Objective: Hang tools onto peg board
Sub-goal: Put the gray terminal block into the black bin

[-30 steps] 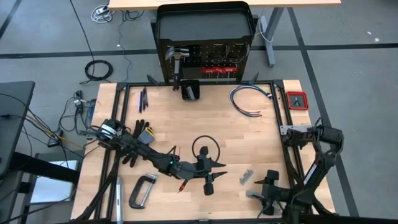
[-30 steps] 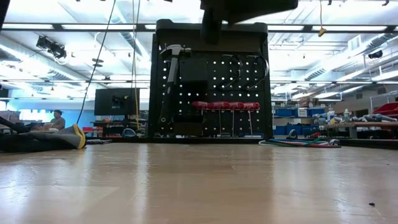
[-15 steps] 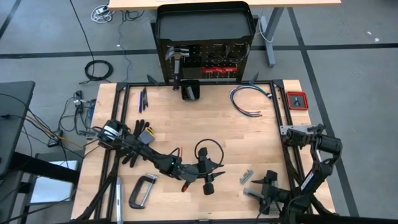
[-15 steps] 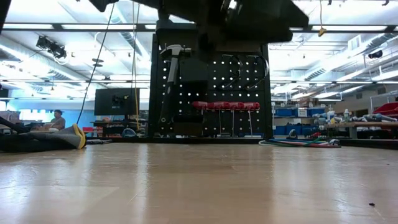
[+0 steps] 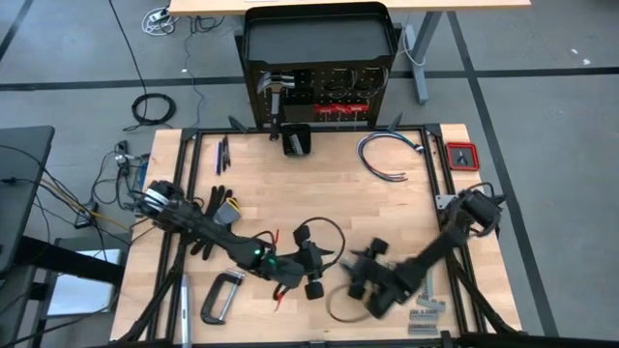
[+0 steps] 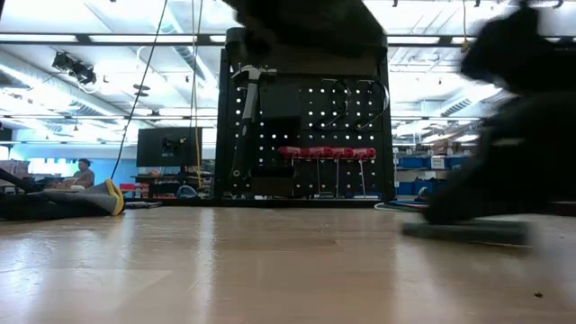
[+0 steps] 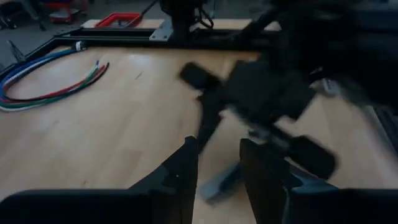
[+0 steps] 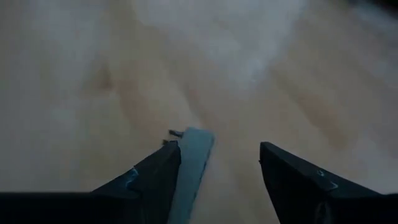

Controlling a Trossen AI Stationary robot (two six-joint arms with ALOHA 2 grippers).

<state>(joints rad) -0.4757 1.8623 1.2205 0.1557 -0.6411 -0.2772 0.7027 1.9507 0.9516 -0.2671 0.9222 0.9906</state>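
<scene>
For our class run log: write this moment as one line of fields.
left end effector: mid-table, open | right end effector: over grey metal piece, open | hammer: on peg board | C-clamp: on table

1. High view: taken from overhead, angled down; whole table (image 5: pixel 319 193) seen mid-frame, peg board (image 5: pixel 319 97) at top centre.
2. Low view: set at tabletop level, faced across wood toward peg board (image 6: pixel 306 130), room behind.
3. L wrist view: close, angled down over table (image 7: pixel 93 124), cables (image 7: pixel 43 84) upper left.
4. R wrist view: v. close, wood (image 8: pixel 124 74) and grey piece seen.
5. Peg board shared by high & low views.
</scene>
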